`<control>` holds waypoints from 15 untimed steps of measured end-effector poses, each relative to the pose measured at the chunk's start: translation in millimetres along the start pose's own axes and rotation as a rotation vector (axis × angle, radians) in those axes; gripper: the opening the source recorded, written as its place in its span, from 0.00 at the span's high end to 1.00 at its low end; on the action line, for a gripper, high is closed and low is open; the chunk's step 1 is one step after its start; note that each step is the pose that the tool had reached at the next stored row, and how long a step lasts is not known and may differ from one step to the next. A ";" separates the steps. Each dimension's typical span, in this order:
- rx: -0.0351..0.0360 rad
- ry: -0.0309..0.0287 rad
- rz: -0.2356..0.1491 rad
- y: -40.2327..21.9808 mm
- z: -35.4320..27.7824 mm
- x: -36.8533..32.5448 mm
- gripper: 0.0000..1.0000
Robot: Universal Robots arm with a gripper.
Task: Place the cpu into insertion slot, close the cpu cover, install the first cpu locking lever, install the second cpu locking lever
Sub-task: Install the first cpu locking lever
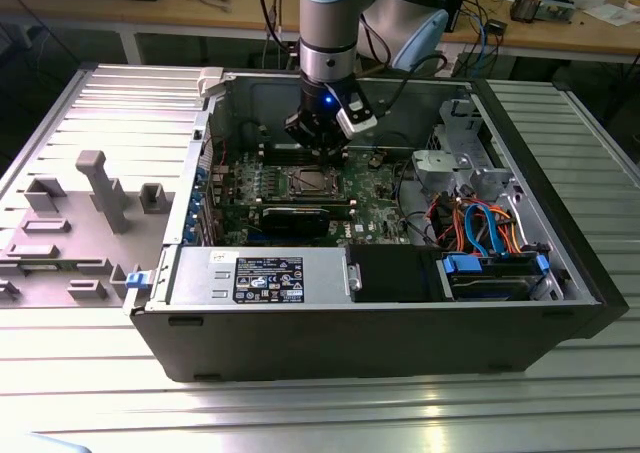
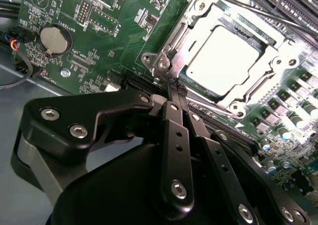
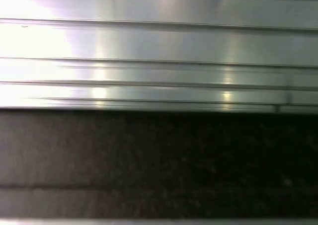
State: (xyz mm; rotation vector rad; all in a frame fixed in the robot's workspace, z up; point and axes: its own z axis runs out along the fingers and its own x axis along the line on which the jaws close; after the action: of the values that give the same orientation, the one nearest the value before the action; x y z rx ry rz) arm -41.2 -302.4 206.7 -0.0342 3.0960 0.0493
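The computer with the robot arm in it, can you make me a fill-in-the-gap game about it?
1. The cpu lies in its socket under the cpu cover, which is ____ over it.
2. The gripper has its fingertips pressed ____ beside a corner of the cover.
3. The round coin battery sits on the ____ circuit board.
4. In the exterior view, the blue cables lie toward that view's ____.

Missing words: closed; together; green; right

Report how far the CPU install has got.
Done: the cpu sits in the socket with the cover down over it. In hand: the tool, shut, is at the socket's corner by a thin lever. Whether either lever is latched cannot be told.
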 end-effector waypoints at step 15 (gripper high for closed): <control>0.0268 -0.0001 -0.001 2.6 5.5 -0.2 0.89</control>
State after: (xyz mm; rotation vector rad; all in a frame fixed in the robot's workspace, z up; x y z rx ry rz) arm -40.8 -299.6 201.3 -0.0351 3.0960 0.0078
